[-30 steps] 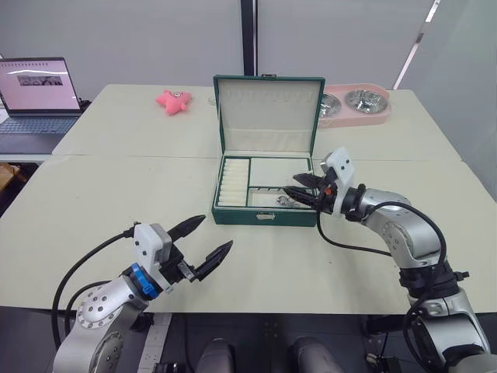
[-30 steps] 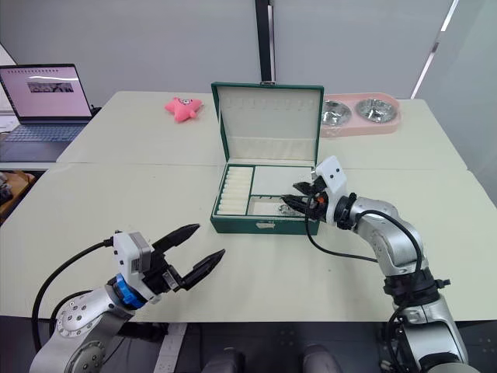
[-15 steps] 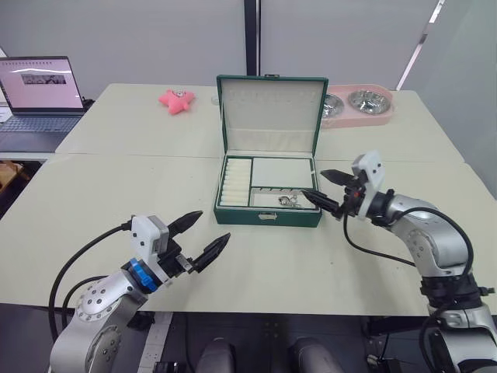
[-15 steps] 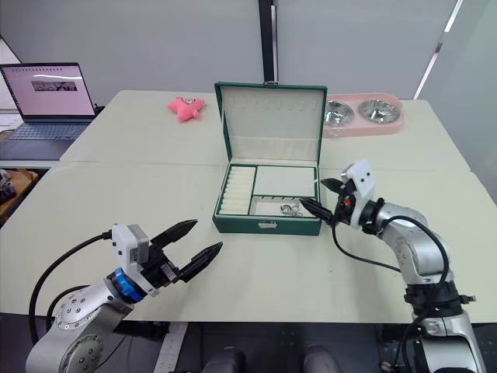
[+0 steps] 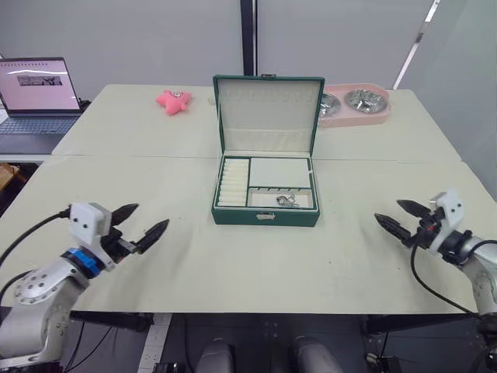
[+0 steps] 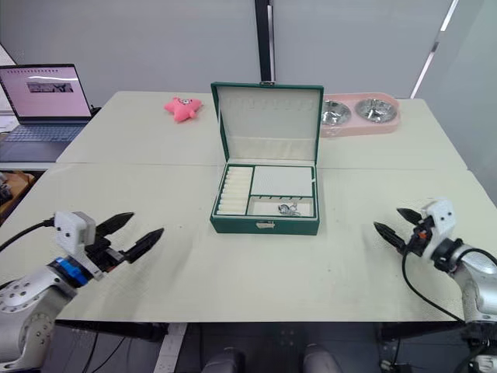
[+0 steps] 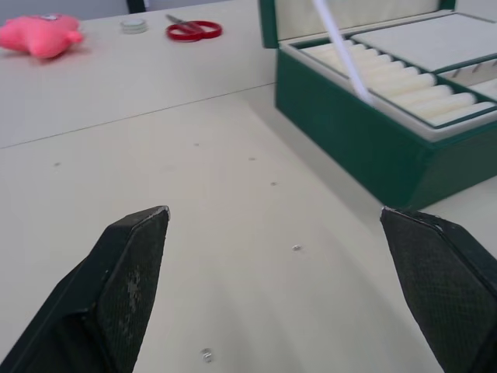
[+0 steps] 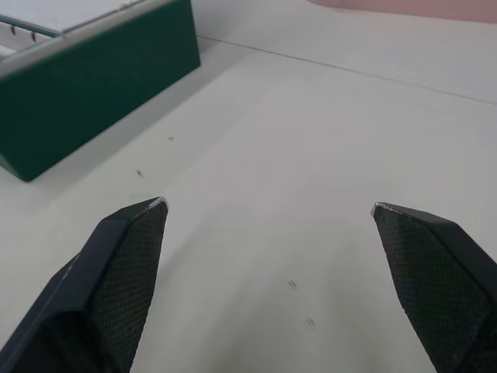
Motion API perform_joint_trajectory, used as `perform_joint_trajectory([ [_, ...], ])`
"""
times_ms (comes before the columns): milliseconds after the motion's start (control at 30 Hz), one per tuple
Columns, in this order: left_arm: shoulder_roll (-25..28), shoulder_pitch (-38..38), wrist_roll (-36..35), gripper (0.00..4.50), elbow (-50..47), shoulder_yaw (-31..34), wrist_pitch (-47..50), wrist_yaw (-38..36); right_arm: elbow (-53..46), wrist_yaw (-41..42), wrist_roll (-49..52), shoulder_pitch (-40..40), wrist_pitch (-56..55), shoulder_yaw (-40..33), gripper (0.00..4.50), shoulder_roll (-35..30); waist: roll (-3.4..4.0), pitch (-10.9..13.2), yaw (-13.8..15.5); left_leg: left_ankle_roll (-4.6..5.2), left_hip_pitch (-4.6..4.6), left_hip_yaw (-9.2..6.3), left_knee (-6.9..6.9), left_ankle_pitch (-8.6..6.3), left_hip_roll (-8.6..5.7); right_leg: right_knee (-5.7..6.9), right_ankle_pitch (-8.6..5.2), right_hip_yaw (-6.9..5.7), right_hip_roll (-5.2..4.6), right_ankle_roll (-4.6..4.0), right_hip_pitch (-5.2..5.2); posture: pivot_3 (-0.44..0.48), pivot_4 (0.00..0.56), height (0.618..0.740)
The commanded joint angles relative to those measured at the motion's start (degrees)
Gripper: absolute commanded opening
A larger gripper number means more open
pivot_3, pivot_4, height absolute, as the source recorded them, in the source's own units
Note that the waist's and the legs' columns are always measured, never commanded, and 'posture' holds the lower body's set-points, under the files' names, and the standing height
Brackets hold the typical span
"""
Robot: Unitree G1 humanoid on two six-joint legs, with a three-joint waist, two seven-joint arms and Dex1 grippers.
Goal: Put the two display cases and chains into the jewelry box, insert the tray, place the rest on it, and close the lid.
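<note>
Left eye view puts the left gripper (image 5: 142, 221) low over the table (image 5: 155, 171) with its two black fingers spread wide and nothing between them. Off to its right and a little ahead sits the jewelry box (image 5: 265, 215), well apart from it. The right gripper (image 5: 400, 216) is likewise spread and empty, above bare tabletop, with the box well off to its left. The lid (image 5: 269, 110) stands upright at the back of the box. The tray (image 5: 266, 183) is seated inside, its ring rolls on the side nearer the left gripper, and small silver chains (image 5: 286, 201) lie in its front compartment. Farther back, beyond the box, are a pink plush toy (image 5: 173, 100), a pink double pet bowl (image 5: 356, 104), red scissors (image 7: 194, 29) and a laptop (image 5: 36, 92).
</note>
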Motion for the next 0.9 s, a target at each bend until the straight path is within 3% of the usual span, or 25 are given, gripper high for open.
perform_joint_trajectory([
  [33,0.92,-1.15,1.29,4.5,4.63,3.11,-3.09,-0.3,1.11,-0.69,-0.02,0.62,-3.19,-3.59,4.47,-1.62,0.0,0.0,-0.04,0.0,0.01,0.01,0.0,0.0,0.01,0.0,0.0,0.01,0.0,0.0,0.0,0.0,0.15,0.74],
  [367,0.63,-2.93,4.41,4.5,13.05,4.53,-7.79,1.12,7.09,-2.76,-1.25,0.87,-7.69,-5.17,4.47,-1.93,0.0,0.0,0.01,0.0,0.01,-0.02,0.0,0.0,0.01,0.01,0.0,-0.03,-0.01,0.0,0.01,0.0,0.15,0.74],
  [900,-0.86,-5.74,4.01,4.5,11.21,1.67,-5.22,1.91,2.4,-4.2,-0.49,-1.21,-4.75,-1.55,4.47,0.35,0.01,0.0,-0.03,0.0,0.01,-0.02,0.0,0.0,0.02,0.04,0.0,-0.03,-0.02,0.0,0.02,0.0,0.15,0.74],
])
